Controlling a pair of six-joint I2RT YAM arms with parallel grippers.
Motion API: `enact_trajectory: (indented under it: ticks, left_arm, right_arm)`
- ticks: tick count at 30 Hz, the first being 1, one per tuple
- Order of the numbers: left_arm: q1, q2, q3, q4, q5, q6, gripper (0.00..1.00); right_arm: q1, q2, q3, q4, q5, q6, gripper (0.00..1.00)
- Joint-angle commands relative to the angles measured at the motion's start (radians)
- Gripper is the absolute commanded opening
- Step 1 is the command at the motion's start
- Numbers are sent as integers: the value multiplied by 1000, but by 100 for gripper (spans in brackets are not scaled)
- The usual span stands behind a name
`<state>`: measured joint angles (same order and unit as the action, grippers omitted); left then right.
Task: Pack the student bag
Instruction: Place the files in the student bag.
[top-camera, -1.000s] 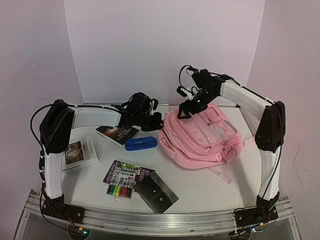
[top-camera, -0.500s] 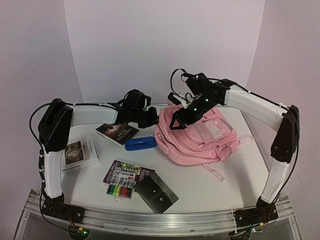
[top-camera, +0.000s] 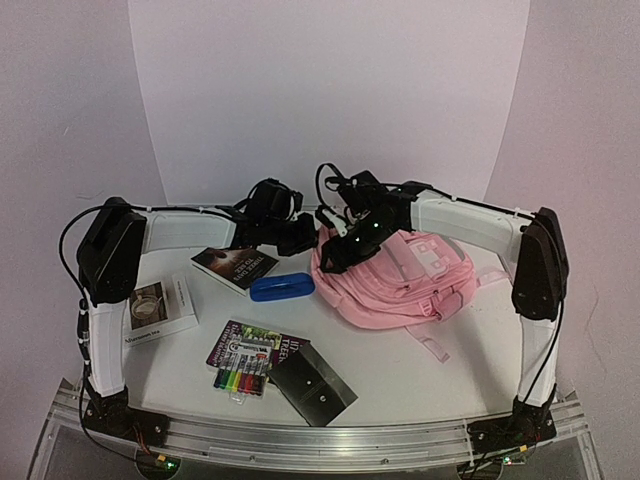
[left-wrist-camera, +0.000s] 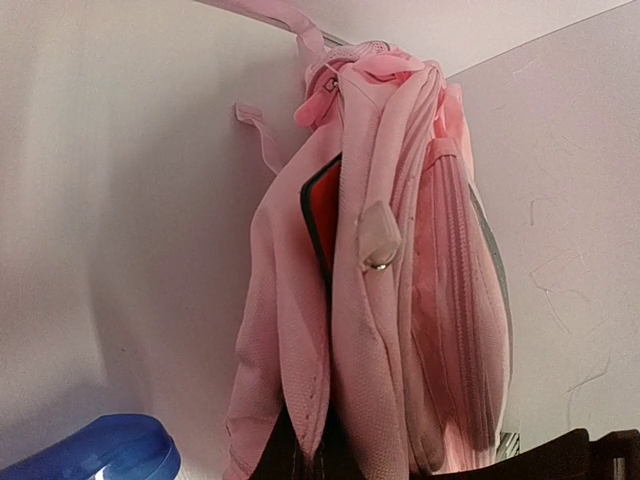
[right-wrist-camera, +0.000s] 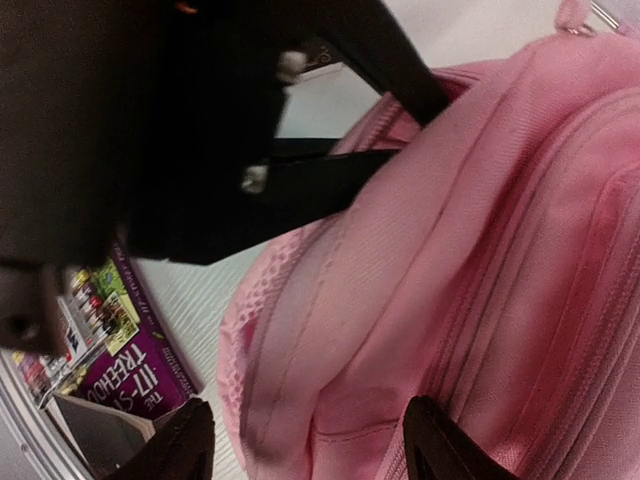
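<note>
The student bag is a large pink backpack lying on the table right of centre. My left gripper is at its left end. In the left wrist view it is shut on a fold of the bag beside an open zip, where a red and black thing shows inside. My right gripper hovers over the same end, close to the left one. In the right wrist view it is open, with the fingertips either side of the bag's pink fabric.
Left of the bag lie a blue case, a dark book and a white box. Nearer the front are a purple book, a marker set and a black pouch.
My right arm has swung left across the bag, from its far top to its left end beside the left gripper. The bag has shifted slightly left. The left gripper has held its place.
</note>
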<state>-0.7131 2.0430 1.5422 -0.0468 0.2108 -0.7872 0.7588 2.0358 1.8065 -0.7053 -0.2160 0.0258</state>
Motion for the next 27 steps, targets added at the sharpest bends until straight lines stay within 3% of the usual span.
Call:
enact_trajectory:
  ticks: [1, 6, 12, 16, 21, 25, 27]
  left_arm:
    - [4, -109, 32, 191, 1, -8, 0]
    - [20, -112, 9, 165, -19, -21, 0]
    - [60, -76, 15, 92, -9, -54, 0]
    - [70, -22, 60, 57, 28, -65, 2]
    - [76, 11, 73, 87, 93, -123, 17]
    - [79, -18, 52, 89, 131, -163, 45]
    - [80, -56, 28, 95, 143, -179, 53]
  right_arm:
    - [-13, 18, 31, 26, 192, 28, 44]
    - [-15, -60, 66, -6, 112, 32, 1]
    - [-72, -198, 98, -50, 62, 9, 0]
    - [-181, -254, 91, -60, -72, 57, 0]
    - [-283, -222, 87, -54, -303, 166, 0]
    - [-310, -196, 90, -38, -401, 217, 0]
    - [-311, -192, 84, -23, -432, 232, 0]
